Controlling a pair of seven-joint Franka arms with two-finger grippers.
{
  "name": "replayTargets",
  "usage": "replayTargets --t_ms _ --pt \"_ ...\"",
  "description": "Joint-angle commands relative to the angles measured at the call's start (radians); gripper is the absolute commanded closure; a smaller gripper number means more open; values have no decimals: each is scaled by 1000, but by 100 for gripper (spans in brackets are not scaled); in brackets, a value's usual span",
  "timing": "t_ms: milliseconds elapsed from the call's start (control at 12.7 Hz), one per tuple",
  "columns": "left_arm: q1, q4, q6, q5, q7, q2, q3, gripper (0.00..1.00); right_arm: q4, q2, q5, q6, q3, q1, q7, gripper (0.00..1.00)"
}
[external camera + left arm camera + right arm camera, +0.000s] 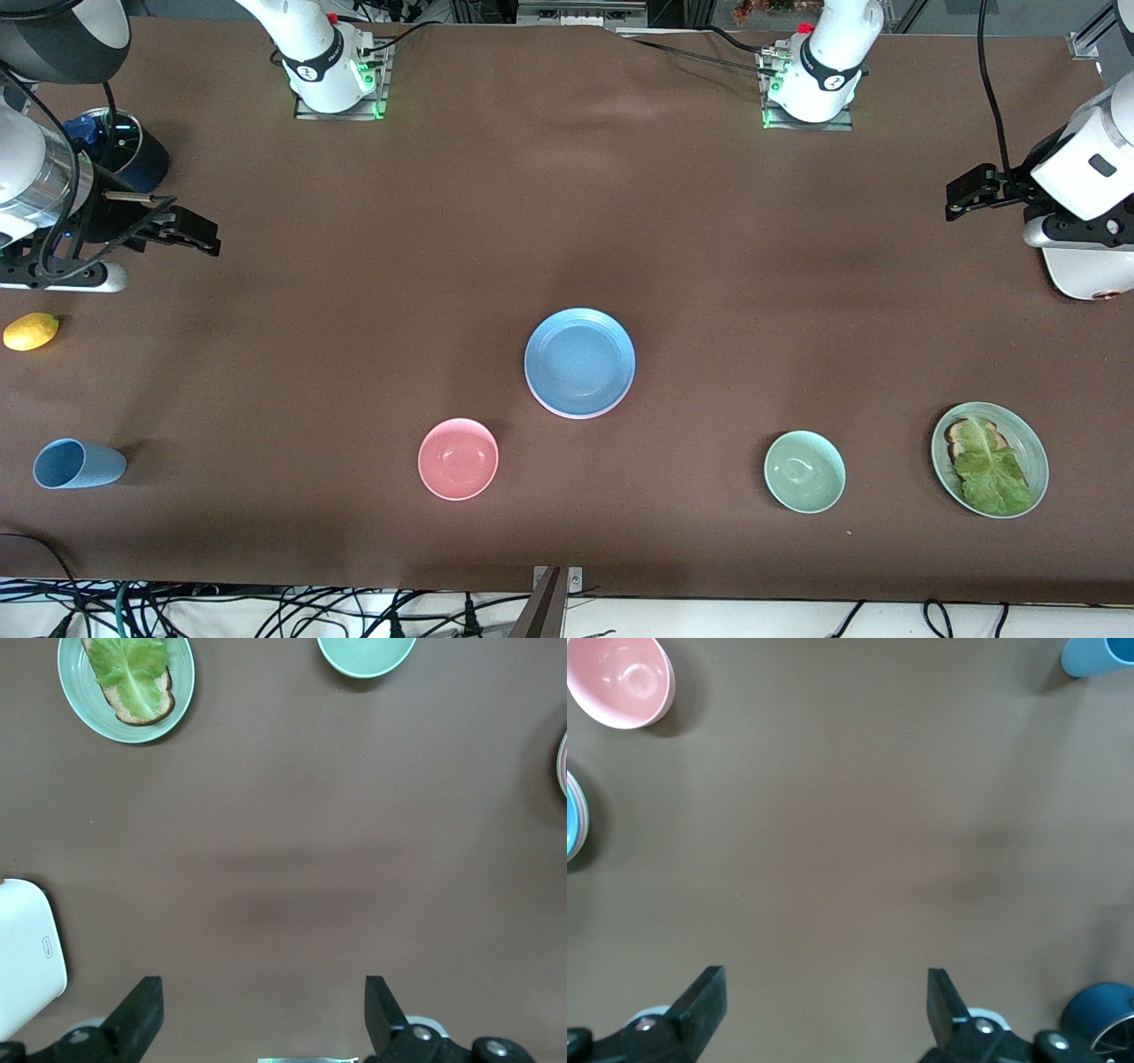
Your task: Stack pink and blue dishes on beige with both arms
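The dusty blue plate (579, 361) lies at the table's middle, on top of a stack. A thin pink rim (556, 408) of the pink plate peeks out from under its near edge. The beige plate is hidden beneath them. The stack's edge also shows in the right wrist view (574, 815) and in the left wrist view (563, 762). My left gripper (961, 197) (263, 992) hangs open and empty over bare table at the left arm's end. My right gripper (190, 232) (824, 983) is open and empty at the right arm's end.
Nearer the camera than the stack sit a pink bowl (458, 458) and a pale green bowl (804, 471). A green plate (1036, 447) holds toast and lettuce. A blue cup (78, 463) lies on its side; a lemon (31, 331) and a dark container (124, 146) sit near my right gripper.
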State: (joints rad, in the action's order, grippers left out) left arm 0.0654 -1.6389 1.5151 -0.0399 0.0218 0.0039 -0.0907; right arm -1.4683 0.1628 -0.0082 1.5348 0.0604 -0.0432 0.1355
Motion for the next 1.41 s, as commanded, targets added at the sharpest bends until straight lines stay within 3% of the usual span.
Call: replayTargets --t_ms 0,236,1335 --pt "-1 1 -9 6 -2 -12 2 0 -12 -16 -16 -8 6 17 -34 0" --pt "-1 1 -9 6 0 -12 2 0 -12 -14 -10 -7 -24 20 -39 0" --pt "-1 1 -9 8 -2 -12 2 0 -12 -13 -9 -7 -22 19 -79 0"
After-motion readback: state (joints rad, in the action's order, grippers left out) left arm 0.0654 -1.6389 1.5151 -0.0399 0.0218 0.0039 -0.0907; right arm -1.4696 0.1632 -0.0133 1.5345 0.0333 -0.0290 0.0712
